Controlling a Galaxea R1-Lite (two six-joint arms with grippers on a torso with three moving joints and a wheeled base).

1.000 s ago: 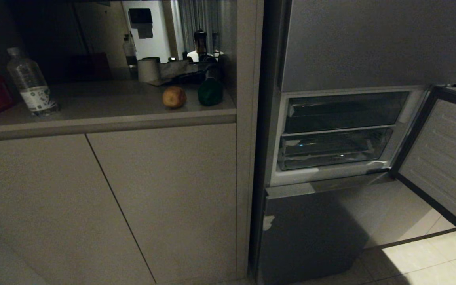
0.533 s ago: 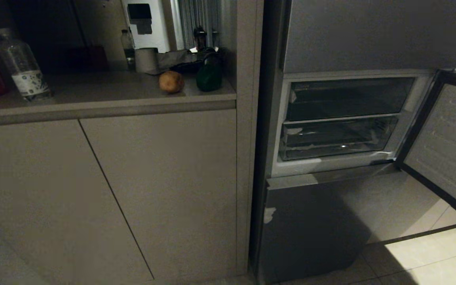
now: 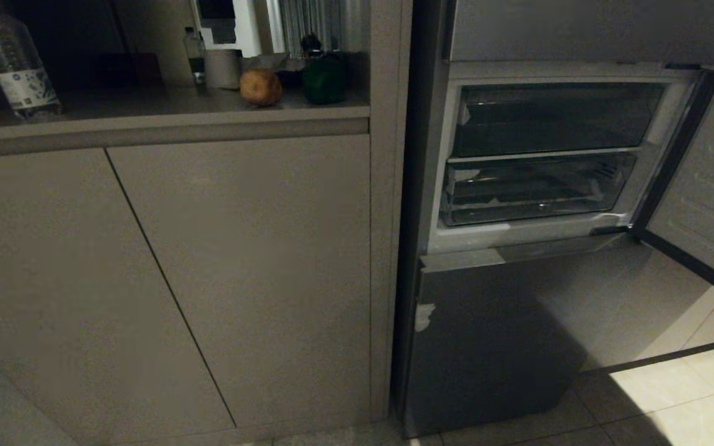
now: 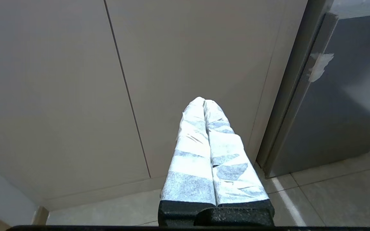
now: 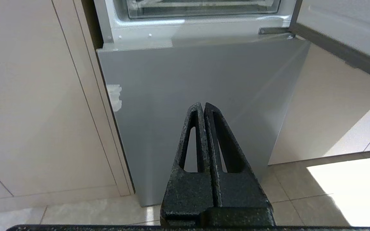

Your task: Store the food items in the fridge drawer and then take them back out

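I have both arms parked low with nothing held: left gripper point(image 4: 204, 103) and right gripper point(image 5: 203, 106) pressed closed. The potato point(image 3: 260, 87) and green pepper point(image 3: 324, 80) wait on the counter point(image 3: 165, 118), left of the fridge drawer point(image 3: 533, 198), which sits pushed in behind the open door point(image 3: 704, 186).

The potato point(image 3: 260, 87) is set on the counter point(image 3: 165, 114), just left of the pepper point(image 3: 323, 80); the fridge drawer point(image 3: 533, 195) is located right, lower.

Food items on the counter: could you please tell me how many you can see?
2: a potato on the counter, and a green bell pepper beside it, nearer the fridge. Others may be hidden in the dark.
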